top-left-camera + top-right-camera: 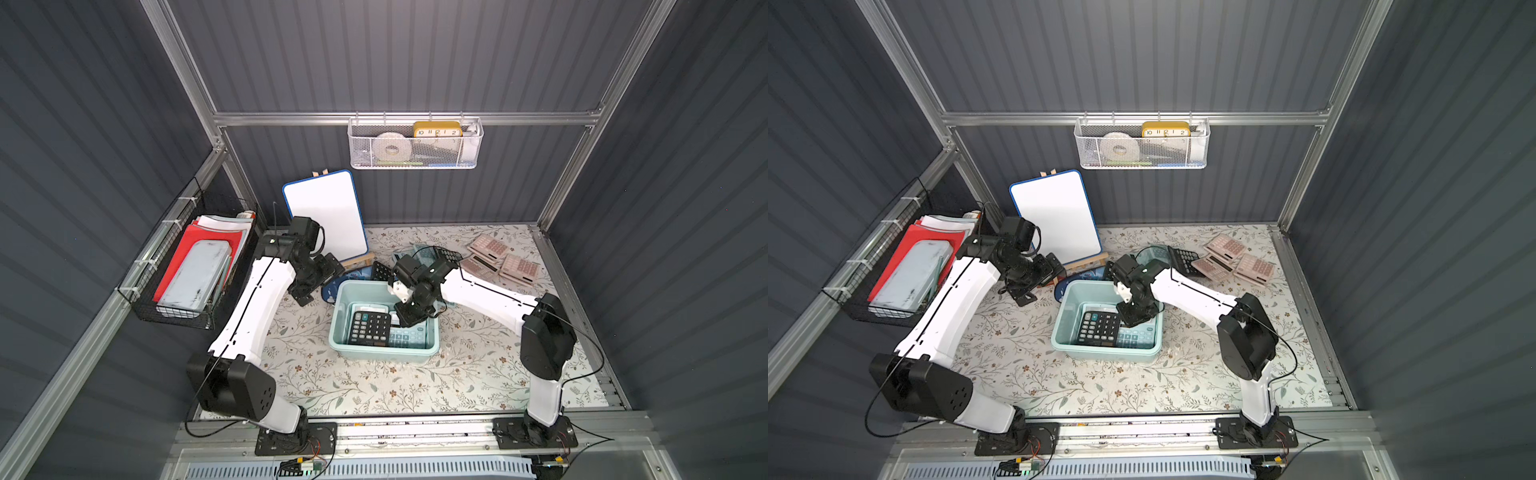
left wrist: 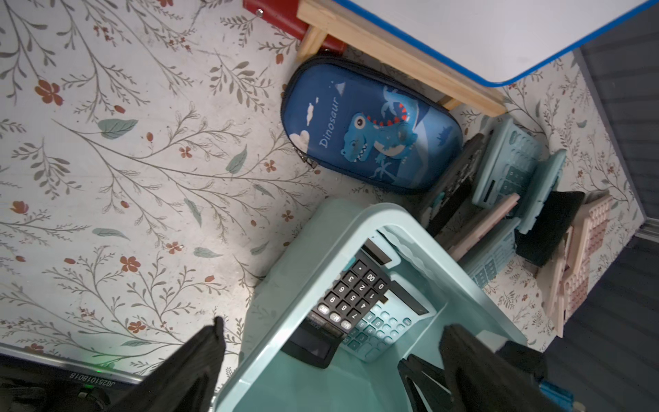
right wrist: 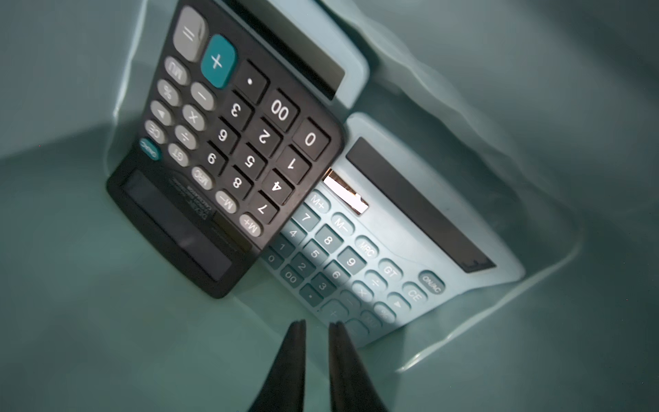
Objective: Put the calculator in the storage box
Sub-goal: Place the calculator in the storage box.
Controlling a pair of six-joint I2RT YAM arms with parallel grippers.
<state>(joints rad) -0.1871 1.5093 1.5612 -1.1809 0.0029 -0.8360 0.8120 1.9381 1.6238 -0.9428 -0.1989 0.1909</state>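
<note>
The pale mint-teal storage box (image 1: 382, 353) (image 1: 1106, 353) stands mid-table. Inside it a black calculator (image 1: 370, 328) (image 3: 228, 142) lies tilted on top of a teal calculator (image 1: 409, 337) (image 3: 392, 242). Another teal one (image 3: 321, 53) shows from under the black one. My right gripper (image 1: 405, 321) (image 3: 317, 324) is down inside the box by the teal calculator's edge, shut with nothing between its fingers. My left gripper (image 1: 306, 291) (image 2: 331, 342) hangs open beside the box's back left corner, holding nothing. The box rim (image 2: 310, 271) runs across that wrist view between the fingers.
Behind the box lie more calculators: pink ones (image 1: 503, 259), a black one (image 1: 449, 255) and teal ones (image 2: 506, 160). A blue dinosaur case (image 2: 371, 125) and a whiteboard on an easel (image 1: 326, 214) stand at the back left. A white mesh basket (image 1: 415, 143) and a black wire basket (image 1: 195, 266) hang on the walls.
</note>
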